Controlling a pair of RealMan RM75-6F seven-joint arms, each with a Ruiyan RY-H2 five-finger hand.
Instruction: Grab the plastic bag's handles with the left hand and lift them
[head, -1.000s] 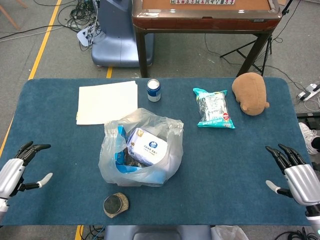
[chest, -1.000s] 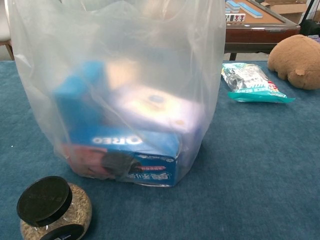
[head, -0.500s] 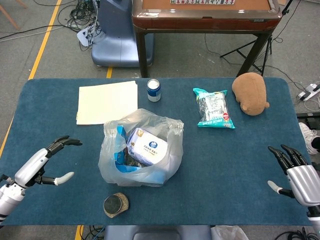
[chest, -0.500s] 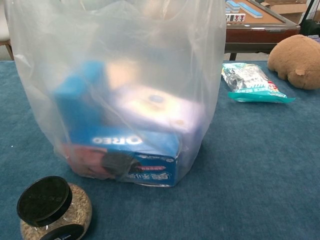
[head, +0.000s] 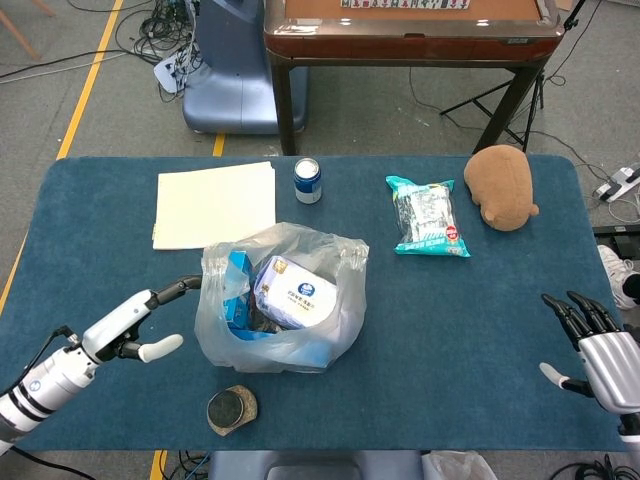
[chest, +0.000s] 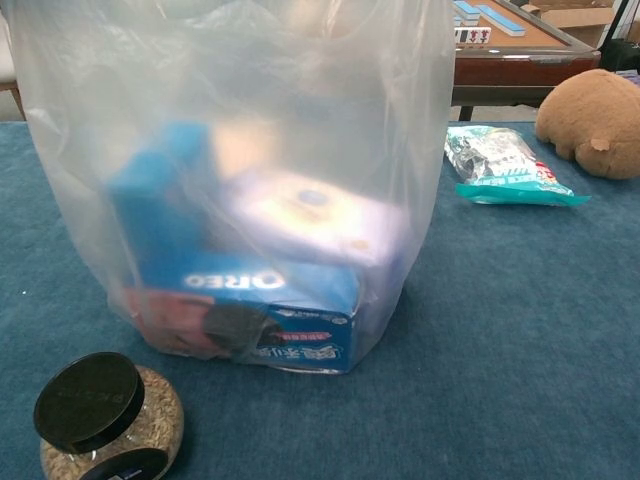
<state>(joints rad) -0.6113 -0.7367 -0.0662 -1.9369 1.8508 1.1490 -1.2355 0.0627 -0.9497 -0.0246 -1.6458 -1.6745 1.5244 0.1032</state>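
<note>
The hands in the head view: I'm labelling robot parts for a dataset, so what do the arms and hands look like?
Both match: the left hand and right hand have silvery-white shells, black fingers and a pale thumb tip. The left forearm is white with black bands near the wrist, and a thin dark cable loops beside it. The right arm is cut off by the frame.

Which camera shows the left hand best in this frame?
The head view: the left hand reaches with spread fingers to the plastic bag, holding nothing. The chest view shows none of it, only the bag filling the frame.
</note>
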